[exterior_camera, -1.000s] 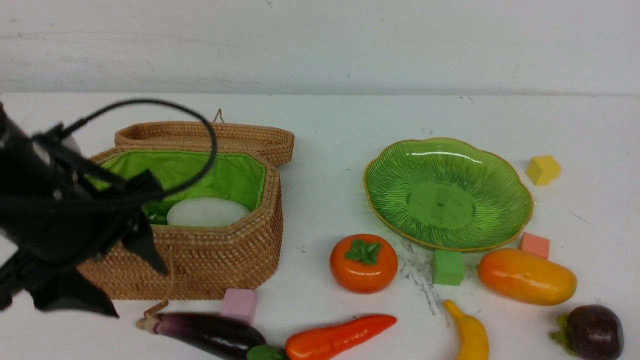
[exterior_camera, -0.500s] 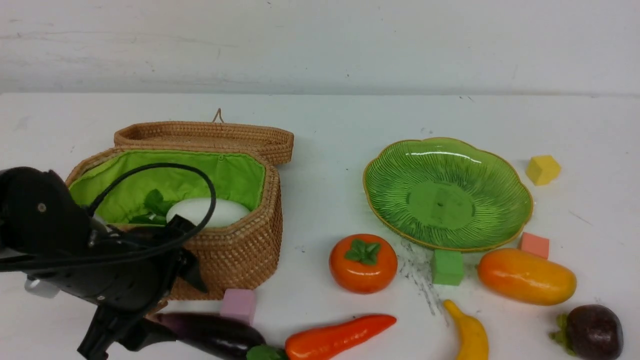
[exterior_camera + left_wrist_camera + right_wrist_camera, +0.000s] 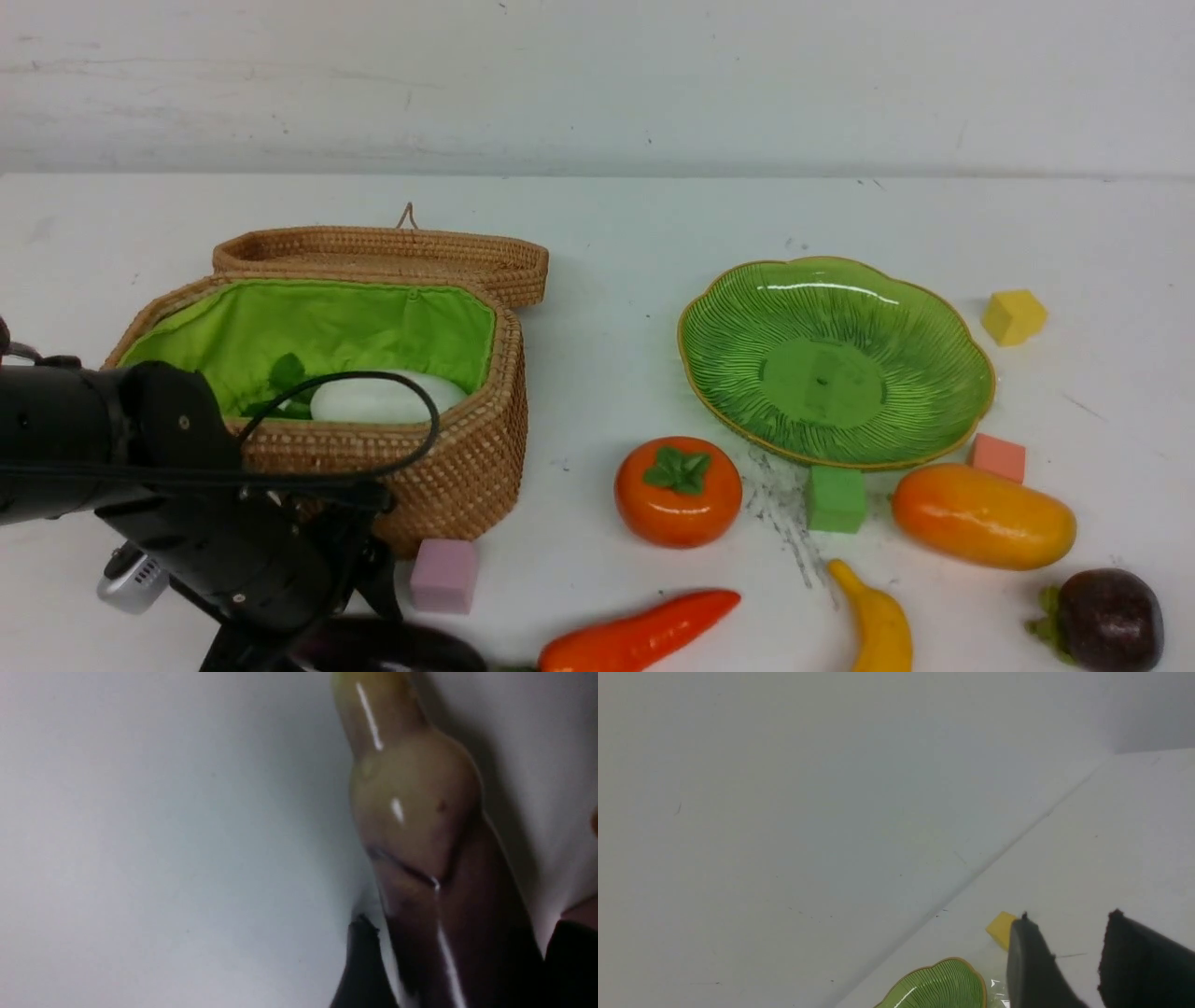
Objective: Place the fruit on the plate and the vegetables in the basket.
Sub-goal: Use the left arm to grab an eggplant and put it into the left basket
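**While the Left Hand Straddles the Eggplant: Vegetable Step, Pre-Grasp**

When I read the front view as a dial, the basket [image 3: 448, 476] sits at 9 o'clock with its lid swung open. The radish [image 3: 373, 399] already lies on its green lining, and the plate [image 3: 831, 373] at 3 o'clock is bare. My left arm [image 3: 187, 523] is low at 7 o'clock, over the eggplant [image 3: 392, 649], which lies on the table [image 3: 607, 280] at the near edge.

Left wrist view: the left hand [image 3: 460, 933] has its fingers apart, one on each side of the eggplant near its pale stem end. Slivers of table show beside them, so I judge it not yet clamped.

Right wrist view: the right hand [image 3: 1070, 914] hangs above the table, fingers apart, nothing between them.

Step in hand, by my judgement: picking the eggplant for the basket. Next I must close squarely on the glossy, rounded body, lift, and carry it toward 9 o'clock over the woven rim.

The pepper [image 3: 644, 635] at 6 o'clock waits. The persimmon [image 3: 678, 490], mango [image 3: 982, 516], banana [image 3: 878, 625] and mangosteen [image 3: 1111, 618], from 5 to 4 o'clock, all lie off the plate.
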{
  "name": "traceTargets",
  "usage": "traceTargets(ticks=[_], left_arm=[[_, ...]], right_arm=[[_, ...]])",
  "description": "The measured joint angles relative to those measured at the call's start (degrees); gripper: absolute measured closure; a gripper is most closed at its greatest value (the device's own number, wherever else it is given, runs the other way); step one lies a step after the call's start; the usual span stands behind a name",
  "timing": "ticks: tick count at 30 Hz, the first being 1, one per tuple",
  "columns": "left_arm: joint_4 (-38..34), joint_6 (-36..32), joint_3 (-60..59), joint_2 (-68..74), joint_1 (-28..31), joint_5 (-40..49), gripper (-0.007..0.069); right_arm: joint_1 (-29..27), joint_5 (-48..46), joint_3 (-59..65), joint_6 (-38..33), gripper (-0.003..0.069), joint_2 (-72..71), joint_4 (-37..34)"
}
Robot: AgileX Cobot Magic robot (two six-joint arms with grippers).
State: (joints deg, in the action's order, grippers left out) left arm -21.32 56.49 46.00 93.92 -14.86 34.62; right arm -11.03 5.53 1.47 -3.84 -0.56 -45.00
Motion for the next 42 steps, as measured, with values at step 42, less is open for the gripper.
traceTargets(ticks=[42], left_arm=[[5.09, -3.23, 26.16, -8.21, 11.72, 4.85, 0.0267]], right_arm=[[0.00, 0.01, 0.00, 0.00, 0.0414, 0.00, 0.00]])
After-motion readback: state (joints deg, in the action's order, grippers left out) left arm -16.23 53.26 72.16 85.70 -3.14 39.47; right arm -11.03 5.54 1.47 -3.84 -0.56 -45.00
